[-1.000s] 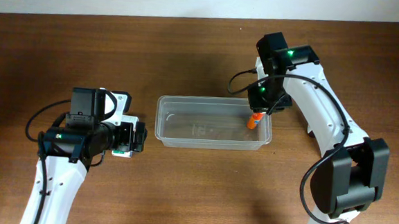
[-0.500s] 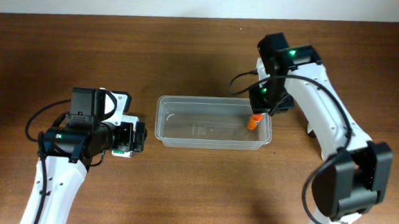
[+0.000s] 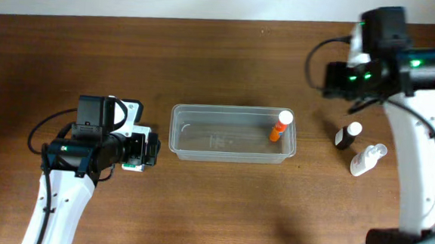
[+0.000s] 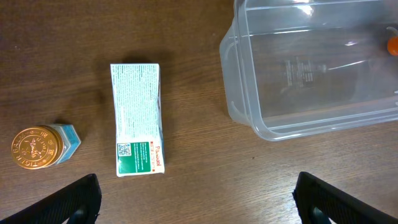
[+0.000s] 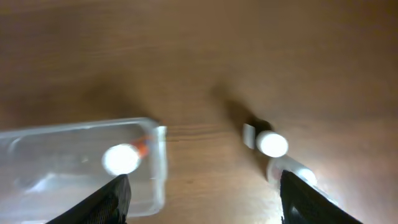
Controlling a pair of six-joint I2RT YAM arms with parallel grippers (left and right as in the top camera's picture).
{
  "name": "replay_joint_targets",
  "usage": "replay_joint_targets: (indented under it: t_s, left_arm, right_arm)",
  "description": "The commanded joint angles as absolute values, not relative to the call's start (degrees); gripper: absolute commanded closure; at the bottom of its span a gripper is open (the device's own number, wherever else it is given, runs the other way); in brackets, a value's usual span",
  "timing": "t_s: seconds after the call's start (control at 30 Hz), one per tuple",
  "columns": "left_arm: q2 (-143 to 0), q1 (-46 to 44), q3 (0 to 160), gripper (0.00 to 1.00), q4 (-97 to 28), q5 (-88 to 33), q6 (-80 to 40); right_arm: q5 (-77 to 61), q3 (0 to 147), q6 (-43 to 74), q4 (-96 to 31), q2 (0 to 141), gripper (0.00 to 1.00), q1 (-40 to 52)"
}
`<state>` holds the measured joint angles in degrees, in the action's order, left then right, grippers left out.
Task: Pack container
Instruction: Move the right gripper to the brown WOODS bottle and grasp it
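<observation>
The clear container [image 3: 176, 131] lies in the middle of the table. An orange bottle with a white cap [image 3: 279, 126] leans in its right end, and shows blurred in the right wrist view [image 5: 122, 158]. My right gripper [image 3: 335, 78] is open and empty, up above the table right of the container [image 5: 159, 174]. My left gripper [image 3: 149, 150] is open and empty, left of the container [image 4: 231, 74], over a white-and-green carton [image 4: 137, 118].
A dark bottle with a white cap [image 3: 346, 135] and a white bottle [image 3: 368, 159] stand right of the container; both show in the right wrist view [image 5: 272, 143] [image 5: 293, 172]. A gold-lidded jar [image 4: 36, 148] sits left of the carton.
My right gripper has let go of the orange bottle in the container's right end and has risen and swung away to the upper right. The left arm has not moved.
</observation>
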<state>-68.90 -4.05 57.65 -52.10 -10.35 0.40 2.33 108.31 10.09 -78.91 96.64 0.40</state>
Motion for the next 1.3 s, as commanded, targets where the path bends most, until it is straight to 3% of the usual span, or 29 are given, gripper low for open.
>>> replay_joint_targets:
  t_s: [0.0, 0.4, 0.93, 1.17, 1.27]
  left_arm:
    - [-69.1, -3.95, 58.61, 0.0, -52.05, -11.16, 0.21]
    - [-69.12, -3.95, 58.61, 0.01, -51.9, -11.18, 0.21]
    - [-69.43, -3.95, 58.61, 0.01, -51.9, -11.16, 0.21]
    - [-69.43, -3.95, 58.61, 0.0, -51.9, -11.18, 0.19]
    - [-69.43, -3.97, 58.61, 0.01, -51.9, -11.18, 0.21]
  right_arm:
    - [1.67, 105.75, 11.51, -79.13, 100.51, 0.3, -3.66]
    - [1.74, 101.45, 10.98, -77.34, 111.53, 0.29, -11.77]
    - [0.19, 101.45, 10.52, -76.95, 119.44, 0.29, -11.99]
    - [-1.37, 101.45, 9.28, -77.17, 119.44, 0.52, -11.99]
    - [-1.34, 101.45, 9.28, -77.28, 119.44, 0.56, -11.97]
